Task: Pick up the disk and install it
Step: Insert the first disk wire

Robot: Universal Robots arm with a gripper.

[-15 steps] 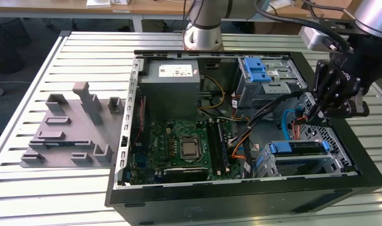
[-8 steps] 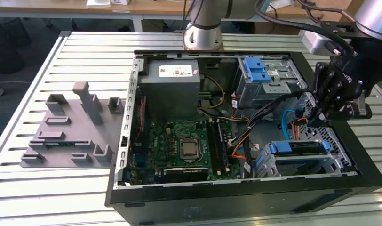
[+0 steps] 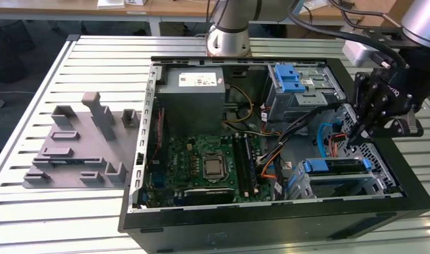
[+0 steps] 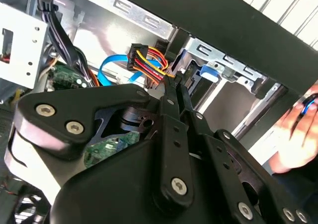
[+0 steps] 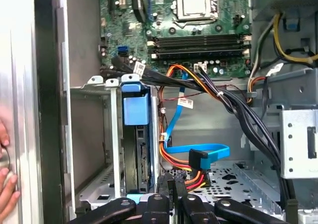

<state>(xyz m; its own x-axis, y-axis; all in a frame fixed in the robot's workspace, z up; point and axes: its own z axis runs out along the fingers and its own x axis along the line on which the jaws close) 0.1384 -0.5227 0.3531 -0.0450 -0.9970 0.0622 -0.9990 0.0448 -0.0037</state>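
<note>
Presently, the open case (image 3: pixel 271 222) lies on its side on the slatted table (image 3: pixel 60 222), and the disk (image 3: pixel 333 165) sits in the silver drive cage (image 3: pixel 370 182) in the case's corner nearest the exterior view's lower right. In the first wrist view the disk (image 5: pixel 136 149) stands on edge between the cage walls (image 5: pixel 112 149), its blue carrier tab (image 5: pixel 135 103) at the cage mouth.

The gripper (image 3: pixel 358 138) hangs inside the case just above and beside the cage, toward the exterior view's right wall of the case. Its fingers (image 5: pixel 171 191) are drawn together, most likely on something thin. In the first wrist view the fingertips lie just beside the disk's near end and close to the red, yellow and orange wire bundle (image 5: pixel 174 162) and the blue flat cable (image 5: pixel 208 150). In the second wrist view the fingertips (image 4: pixel 175 85) point at the wire connector (image 4: pixel 146 60), with the blue tab (image 4: pixel 208 74) just past them.

Farther from the cage, the motherboard (image 3: pixel 211 164) covers the case floor, the power supply (image 3: pixel 194 100) sits at the far wall, and a second blue-tabbed bay (image 3: pixel 299 84) stands beside it. A grey fixture (image 3: pixel 81 143) rests on the table outside the case, on the side away from the cage. A person's hand (image 5: pixel 6 184) is outside the case, clear of its wall, near the cage.
</note>
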